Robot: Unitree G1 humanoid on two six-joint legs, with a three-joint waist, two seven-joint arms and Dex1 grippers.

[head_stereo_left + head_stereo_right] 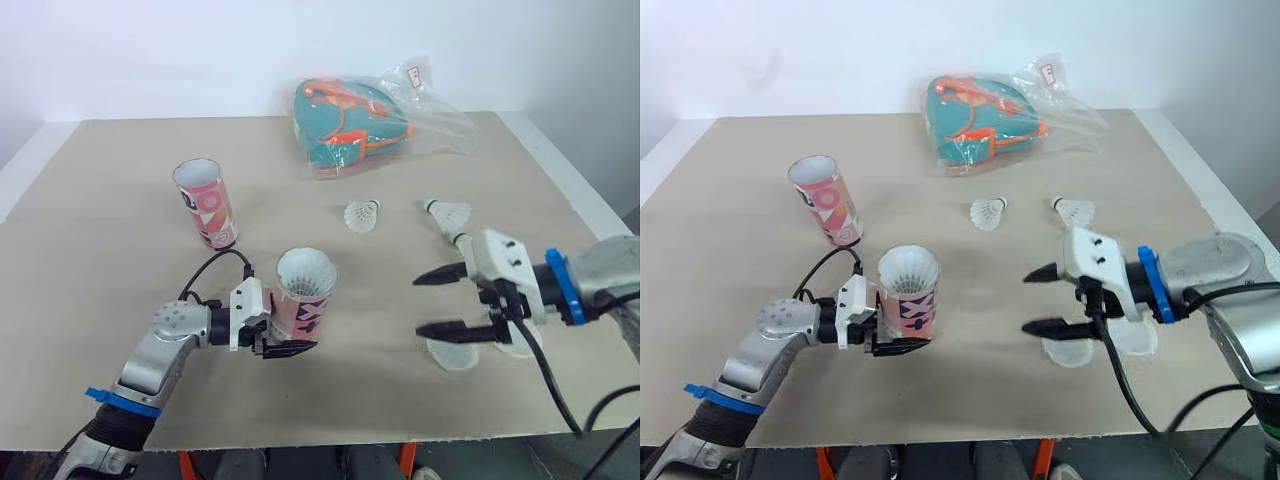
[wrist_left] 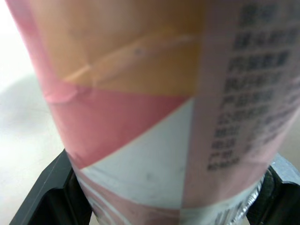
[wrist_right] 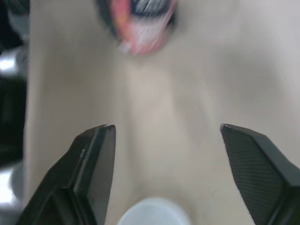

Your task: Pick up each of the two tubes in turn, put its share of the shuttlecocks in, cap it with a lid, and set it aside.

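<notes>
My left claw (image 1: 283,335) is clenched on one tube (image 1: 300,308) with one shuttlecock (image 1: 306,270) in its mouth, and the second tube (image 1: 205,203) stands farther back on the table (image 1: 100,160). My right claw (image 1: 421,305) hangs released just above two lids (image 1: 452,353) (image 1: 517,343). Three loose shuttlecocks (image 1: 362,215) (image 1: 448,213) lie beyond it.

Beige table (image 1: 120,150) with upright pink tube (image 1: 206,203), bagged teal pouch (image 1: 345,125), left shuttlecock (image 1: 362,215), two right shuttlecocks (image 1: 448,214), pale lid (image 1: 452,354), second lid (image 1: 1137,338).

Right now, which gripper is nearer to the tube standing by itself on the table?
Left. The left gripper, shut on the other tube, sits just nearer the robot than the standing tube. The right gripper, open, is far off to its right, above the lids.
</notes>
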